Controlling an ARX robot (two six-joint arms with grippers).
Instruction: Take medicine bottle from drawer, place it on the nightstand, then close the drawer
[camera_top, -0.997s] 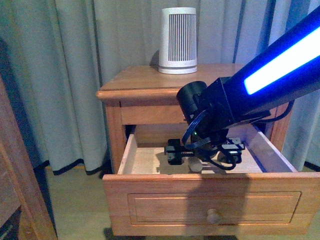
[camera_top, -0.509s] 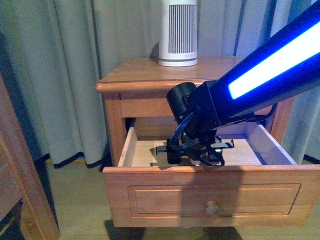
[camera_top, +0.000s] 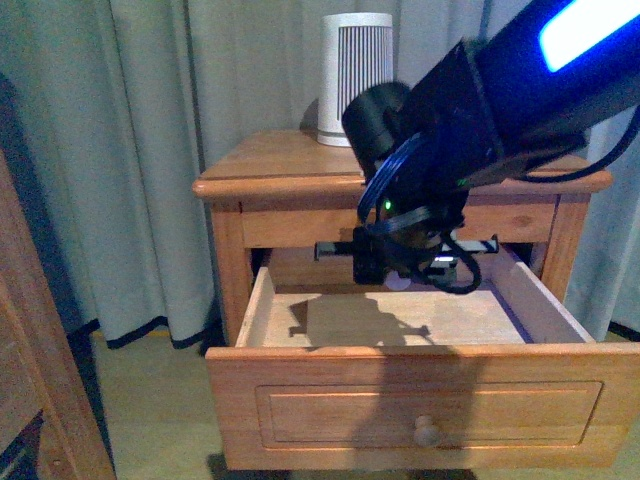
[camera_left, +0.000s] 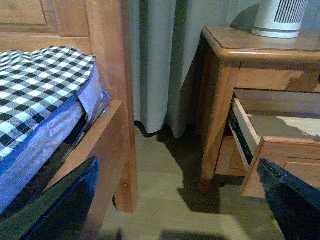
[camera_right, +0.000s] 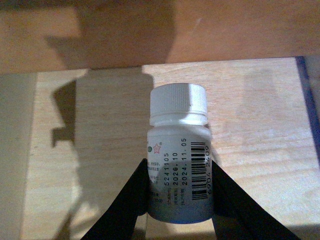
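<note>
Medicine bottle (camera_right: 178, 160) sits clamped by its lower body in right gripper (camera_right: 179, 169), hanging above the open drawer (camera_top: 430, 400) floor, clear of it. Left gripper (camera_left: 177, 167) spread wide, holding nothing, well left of drawer.

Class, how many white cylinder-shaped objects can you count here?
2: a large ribbed white cylinder on the orange-brown wooden nightstand, and a small white plastic medicine bottle in the right claw.
</note>
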